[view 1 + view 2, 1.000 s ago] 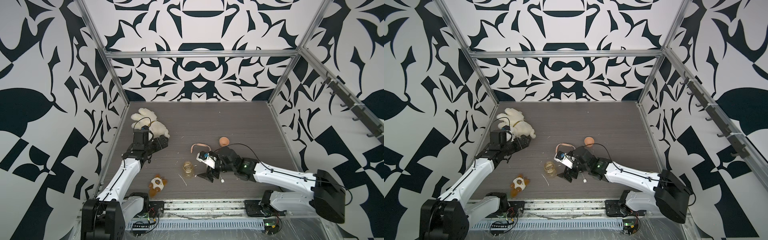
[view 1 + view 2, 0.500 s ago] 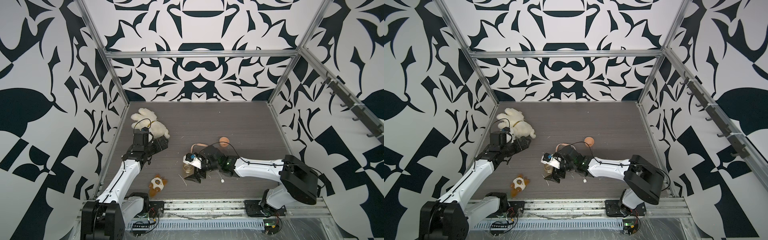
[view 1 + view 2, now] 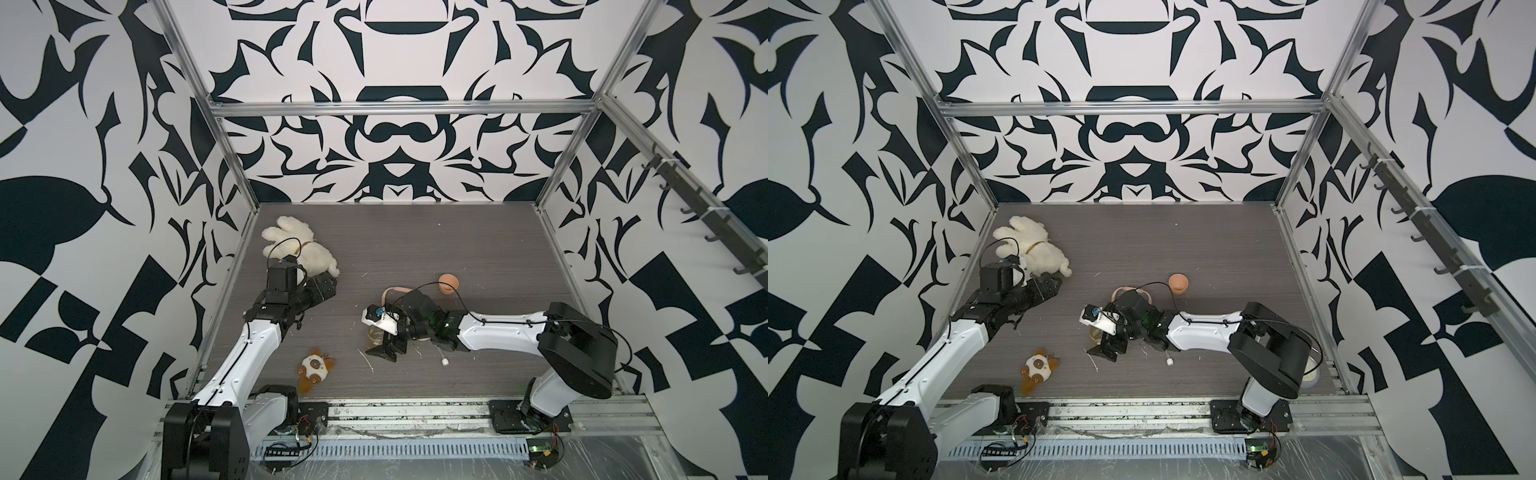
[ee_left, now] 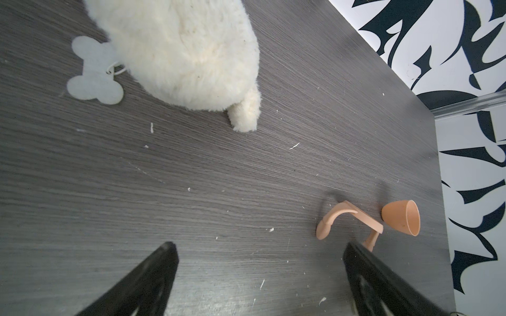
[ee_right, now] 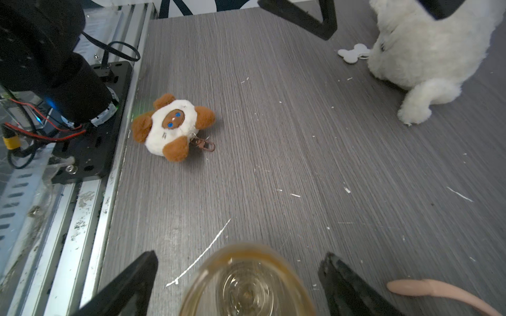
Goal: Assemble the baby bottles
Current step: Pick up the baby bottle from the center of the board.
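Observation:
The clear amber bottle body (image 3: 375, 335) (image 3: 1095, 332) stands upright mid-table. My right gripper (image 5: 238, 254) is open, one finger on each side of the bottle (image 5: 246, 281), with gaps on both sides. The peach two-handle ring (image 3: 390, 291) (image 4: 345, 216) lies just behind it, and one handle (image 5: 438, 292) shows in the right wrist view. The peach dome cap (image 3: 449, 283) (image 4: 401, 217) stands open end up further back. A thin straw (image 3: 441, 355) sticks out from under the right arm; the collar is mostly hidden. My left gripper (image 3: 328, 289) (image 4: 260, 245) hangs open and empty at the left.
A cream plush dog (image 3: 299, 249) with a bone tag (image 4: 94, 71) lies at the back left, by the left gripper. A brown-and-white plush toy (image 3: 313, 365) (image 5: 172, 127) sits near the front rail (image 3: 415, 409). A pale round clock (image 3: 1313, 376) is behind the right arm's base.
My right arm has reached left along the table, bringing its open fingers from beside the bottle body to either side of it. The left arm has hardly moved.

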`<act>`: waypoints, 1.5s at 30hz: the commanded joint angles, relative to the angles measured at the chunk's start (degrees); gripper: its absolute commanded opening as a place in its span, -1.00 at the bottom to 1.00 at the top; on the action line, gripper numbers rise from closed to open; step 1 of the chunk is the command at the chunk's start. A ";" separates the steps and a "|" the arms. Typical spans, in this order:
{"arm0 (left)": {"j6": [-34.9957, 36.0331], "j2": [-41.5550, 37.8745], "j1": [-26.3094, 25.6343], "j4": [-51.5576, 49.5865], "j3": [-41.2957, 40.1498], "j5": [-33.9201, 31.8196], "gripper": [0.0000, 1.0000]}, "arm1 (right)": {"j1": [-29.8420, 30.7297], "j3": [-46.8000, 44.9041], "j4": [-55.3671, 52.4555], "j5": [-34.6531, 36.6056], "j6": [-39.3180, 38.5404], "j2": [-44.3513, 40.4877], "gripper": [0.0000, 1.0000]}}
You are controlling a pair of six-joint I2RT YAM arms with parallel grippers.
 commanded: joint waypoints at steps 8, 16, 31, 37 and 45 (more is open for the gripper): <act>0.21 0.34 0.00 1.02 -1.84 1.08 0.98 | 0.14 0.84 1.63 0.72 -2.59 -0.69 0.85; 0.00 0.47 -0.04 2.18 -2.43 2.13 0.98 | 0.05 0.75 2.51 -0.12 -3.50 0.25 0.83; -0.13 0.43 0.00 2.71 -2.75 2.23 0.98 | -0.55 -0.39 2.72 -0.62 -3.92 0.66 0.04; 0.17 0.47 0.00 3.42 -2.89 3.38 0.98 | -1.03 -0.53 1.12 0.33 -4.08 -0.51 -0.28; 5.38 -5.02 -10.77 14.32 -4.58 3.43 0.98 | -16.37 0.90 -4.13 -8.88 9.85 -14.34 -0.40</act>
